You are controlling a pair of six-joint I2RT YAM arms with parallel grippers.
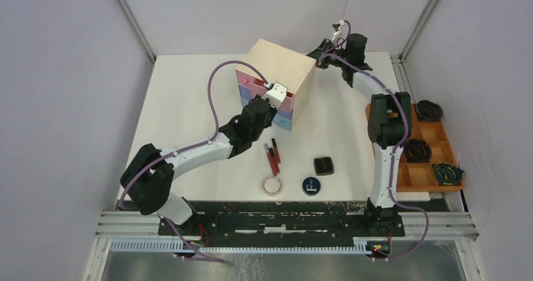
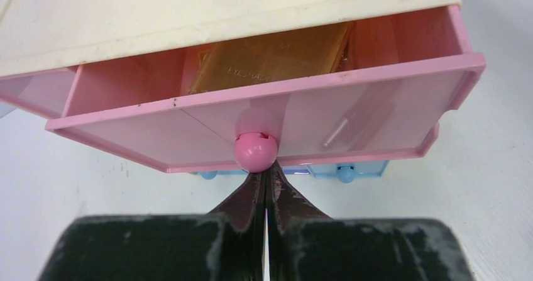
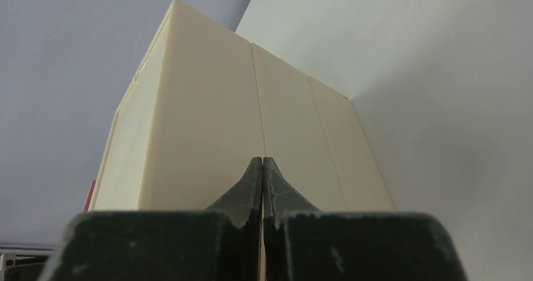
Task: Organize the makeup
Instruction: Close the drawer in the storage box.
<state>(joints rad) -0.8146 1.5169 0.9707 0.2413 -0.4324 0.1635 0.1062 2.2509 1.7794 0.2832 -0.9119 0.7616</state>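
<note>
Makeup was split two ways. An amber-brown flat case (image 2: 276,58) lay inside the pink drawer (image 2: 327,114), which was pulled partly out of the beige box (image 1: 280,64); the rest sat on the table (image 1: 188,105) in front of the box. Left gripper (image 2: 264,179): jaws closed, tips right at the drawer's pink knob (image 2: 256,152), contact unclear. Then, left to right:
- slim red and black tubes (image 1: 272,155) lying side by side
- pale octagonal jar (image 1: 273,185) near the table's front edge
- round dark-blue compact (image 1: 310,185) just beside it
- black square compact (image 1: 324,165) slightly farther back

Right gripper (image 3: 263,163): jaws pressed together, tips at the box's plain back panel. Far right: orange-brown tray (image 1: 437,139) holding dark coils (image 1: 417,150).
</note>
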